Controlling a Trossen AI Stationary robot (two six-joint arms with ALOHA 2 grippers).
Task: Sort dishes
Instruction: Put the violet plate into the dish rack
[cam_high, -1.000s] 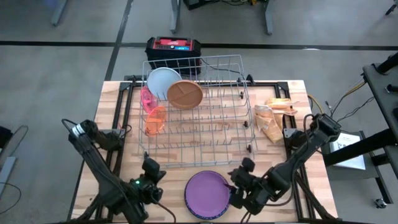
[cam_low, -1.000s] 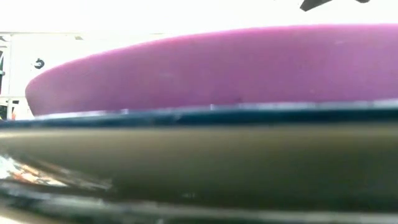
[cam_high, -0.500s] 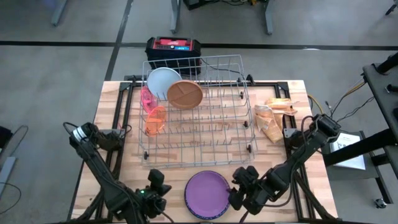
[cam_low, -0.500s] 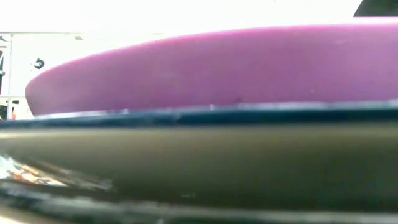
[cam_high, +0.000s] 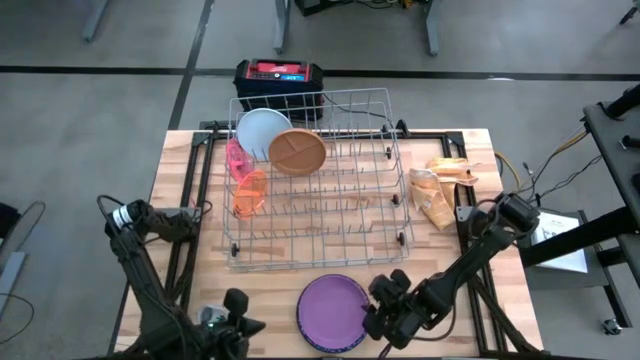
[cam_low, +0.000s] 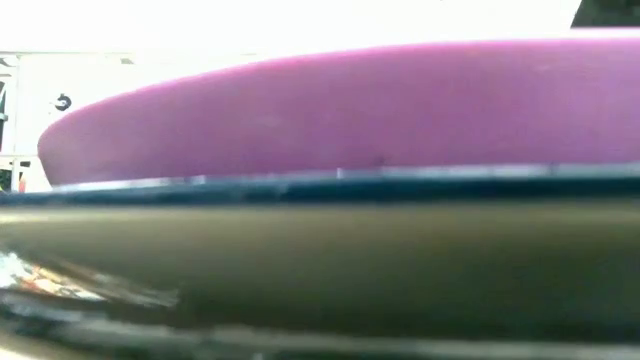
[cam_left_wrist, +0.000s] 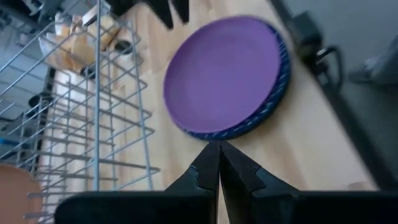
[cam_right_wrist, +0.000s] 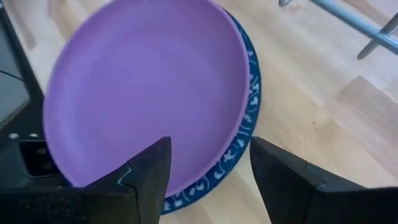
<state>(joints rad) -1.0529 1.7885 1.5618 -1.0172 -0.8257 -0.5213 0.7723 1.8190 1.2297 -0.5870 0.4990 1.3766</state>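
**Reaching for the purple plate**

Hanging just beside the purple plate, the right gripper has its two dark fingers spread apart, with nothing between them. One finger sits over the plate's edge and the other is over the bare wood. The purple plate lies on top of a blue speckled plate, at the front edge of the table.

The left gripper is raised at the front left corner, away from the plates. Its fingers are pressed together and hold nothing.

Farther back stands the wire rack. A white plate and a brown divided plate lean upright at its back left. A pink cup and an orange cup sit just below them. Some crumpled paper bags lie to the right of the rack.
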